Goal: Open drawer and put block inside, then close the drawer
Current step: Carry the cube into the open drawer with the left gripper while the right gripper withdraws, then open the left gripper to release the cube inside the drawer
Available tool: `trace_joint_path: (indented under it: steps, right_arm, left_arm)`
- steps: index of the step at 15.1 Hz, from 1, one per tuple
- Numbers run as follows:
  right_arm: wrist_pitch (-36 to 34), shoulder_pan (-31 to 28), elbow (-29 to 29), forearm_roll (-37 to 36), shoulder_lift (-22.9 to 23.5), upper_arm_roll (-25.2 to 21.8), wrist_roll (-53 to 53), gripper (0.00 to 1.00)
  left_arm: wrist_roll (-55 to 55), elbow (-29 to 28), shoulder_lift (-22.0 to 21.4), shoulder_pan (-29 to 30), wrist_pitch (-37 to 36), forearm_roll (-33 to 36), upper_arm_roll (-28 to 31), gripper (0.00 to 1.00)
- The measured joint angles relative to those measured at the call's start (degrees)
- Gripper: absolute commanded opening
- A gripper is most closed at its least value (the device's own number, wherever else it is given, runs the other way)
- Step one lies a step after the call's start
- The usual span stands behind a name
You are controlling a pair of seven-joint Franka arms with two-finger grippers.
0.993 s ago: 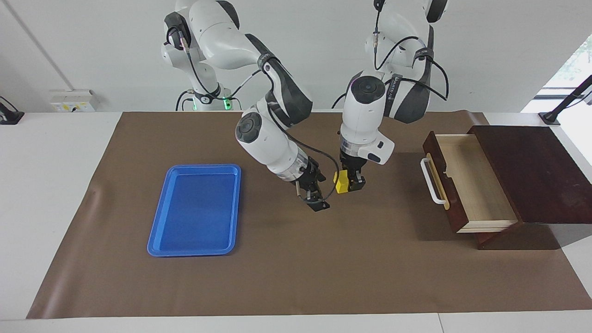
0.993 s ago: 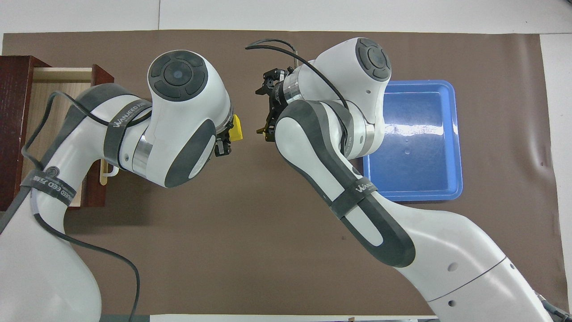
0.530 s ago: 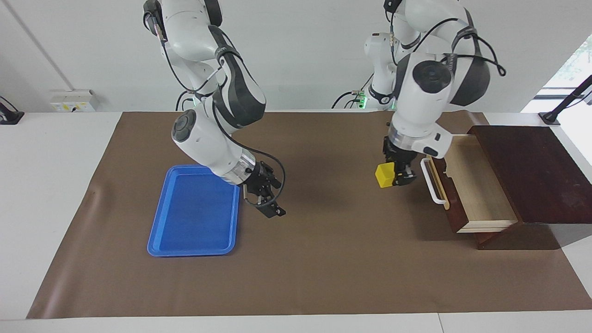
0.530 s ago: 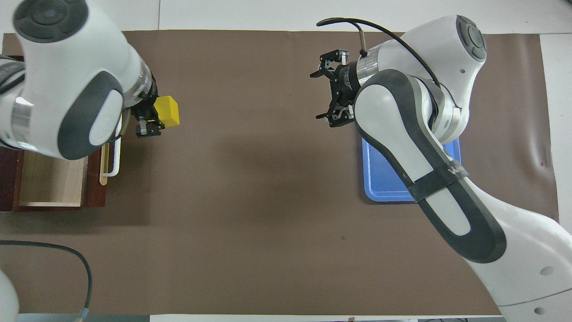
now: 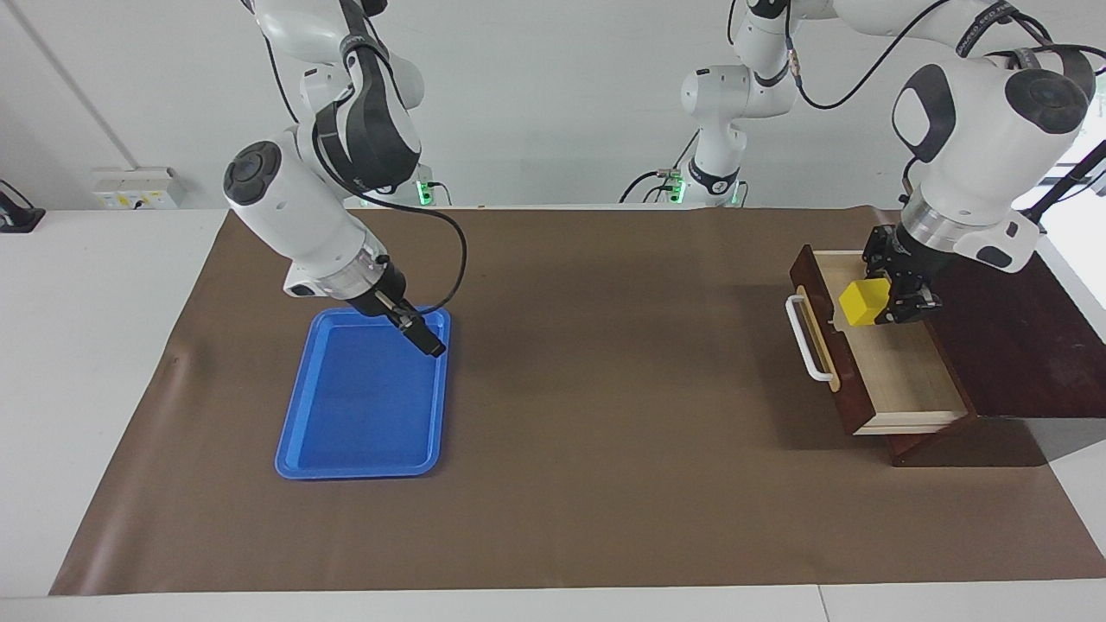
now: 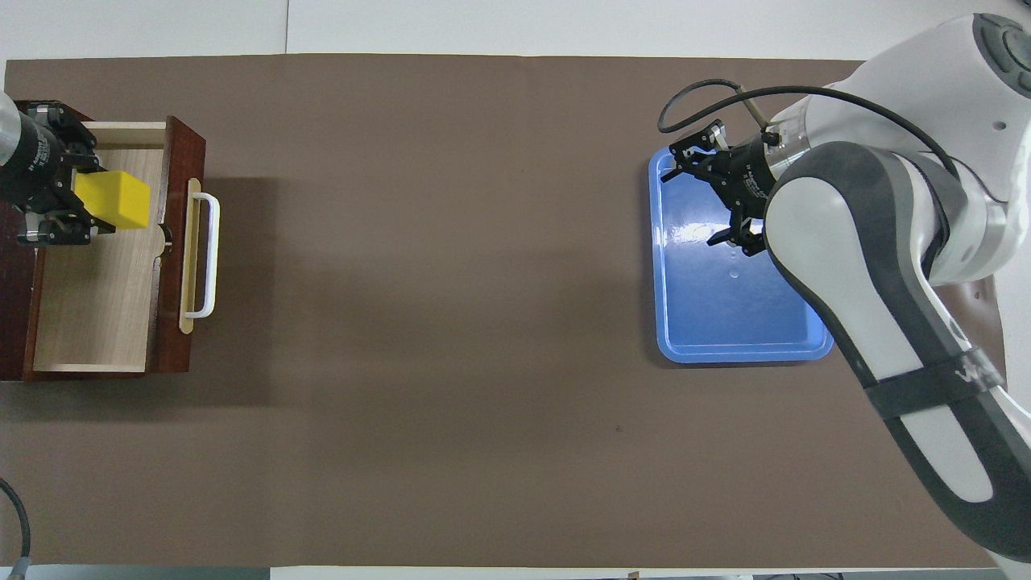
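The dark reddish-brown drawer [image 5: 899, 380] [image 6: 97, 322] stands pulled out at the left arm's end of the table, its pale interior showing. Its white bar handle [image 5: 804, 341] [image 6: 208, 258] faces the middle of the table. My left gripper [image 5: 894, 294] [image 6: 80, 200] hangs over the open interior, shut on the yellow block [image 5: 864, 302] [image 6: 113, 200]. The block is held in the air just inside the front panel. My right gripper [image 5: 423, 337] [image 6: 701, 197] is open and holds nothing, over the inner edge of the blue tray.
The flat blue tray [image 5: 363, 432] [image 6: 725, 322] lies toward the right arm's end of the brown mat. The drawer's dark cabinet top [image 5: 994, 320] spreads out at the table's end past the open drawer.
My left gripper has carried the block from the middle of the table to over the open drawer. The right arm has drawn back from the middle to over the blue tray.
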Motion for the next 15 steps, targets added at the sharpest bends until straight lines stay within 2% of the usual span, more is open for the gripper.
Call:
trace_joint_path:
  steps: [3, 7, 11, 15]
  right_arm:
    - [-5.63, -2.69, -0.15, -5.89, -3.45, -0.01, -11.9, 1.0]
    - [-11.53, -4.83, -0.75, -11.77, -9.02, -0.04, -24.85, 1.0]
    - [-13.1, -5.45, -2.38, -15.13, -13.68, -0.02, -31.62, 1.0]
    - [-12.57, -9.13, -4.87, -15.28, -14.83, -0.05, -38.8, 1.0]
  left_arm:
    - [4.85, -3.77, -0.66, 3.65, 4.48, 0.0, 0.01, 0.0]
    - [7.53, -9.96, -1.37, 5.09, 10.79, 0.0, -0.06, 0.0]
    - [12.69, -14.79, -1.63, 6.73, 14.35, 0.0, -0.09, 0.0]
    - [13.91, -17.85, -1.95, 6.63, 16.35, 0.0, -0.94, 0.0]
